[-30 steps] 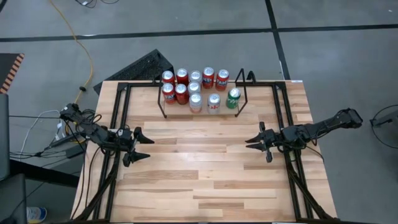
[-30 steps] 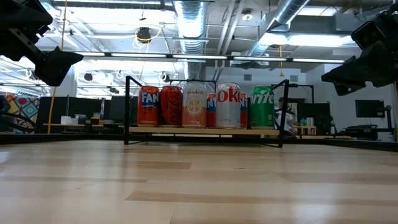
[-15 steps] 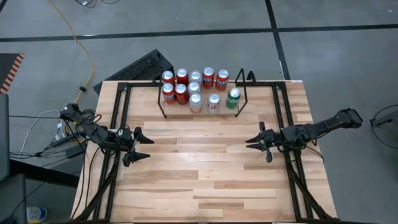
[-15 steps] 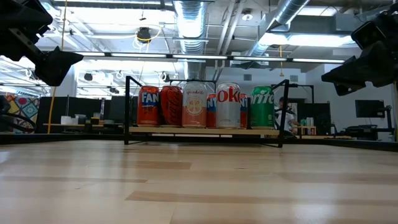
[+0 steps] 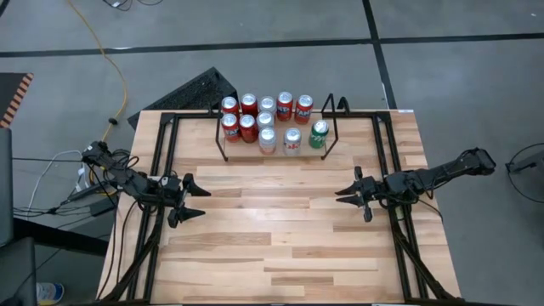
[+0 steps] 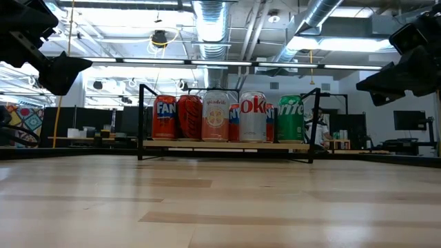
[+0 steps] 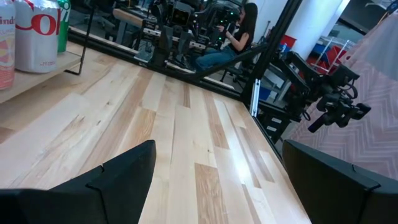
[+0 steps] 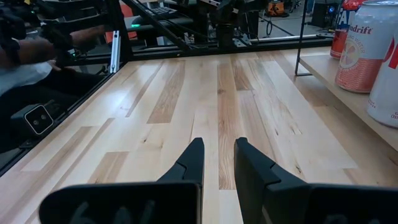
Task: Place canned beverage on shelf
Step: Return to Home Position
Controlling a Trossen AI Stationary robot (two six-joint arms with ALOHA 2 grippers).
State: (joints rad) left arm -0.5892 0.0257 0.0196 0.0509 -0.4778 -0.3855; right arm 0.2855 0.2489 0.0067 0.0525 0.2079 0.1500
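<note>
1. Table point(image 5: 272, 242): the middle and near half are bare wood, an open lane between the two arms. Black rails point(image 5: 163, 161) run down both long sides, just inside the edges.
2. Left gripper point(image 5: 202, 202): hovers off the wood just inboard of the left rail, at mid-length, and points at the table centre. Its fingers point(image 7: 124, 171) are spread wide with nothing between them.
3. Right gripper point(image 5: 340, 195): mirrored on the right side, also off the wood and pointing inward. Its fingers point(image 8: 193, 162) are almost together with only a thin slit between them, and it holds nothing.
4. The grippers are well apart from each other and from the shelf.
5. Shelf point(image 5: 333, 119): sits at the far edge, centred between the rails, with an upright end loop on each side. Its deck is raised a little off the table.
6. Contents: all cans stand upright on the deck, packed close.
   - Front row, from the left: Fanta can point(image 6: 165, 117), red can point(image 6: 189, 117), Spindrift can point(image 6: 216, 116), silver Coke can point(image 6: 253, 117), green Sprite can point(image 6: 291, 117).
   - Back-row cans point(image 5: 285, 104) are red and silver, tight behind the front row.
7. Off the table: a large black panel and a yellow cable point(image 5: 110, 59) lie on the floor past the far-left corner. A person point(image 7: 239, 31) is seated beyond the right side.
</note>
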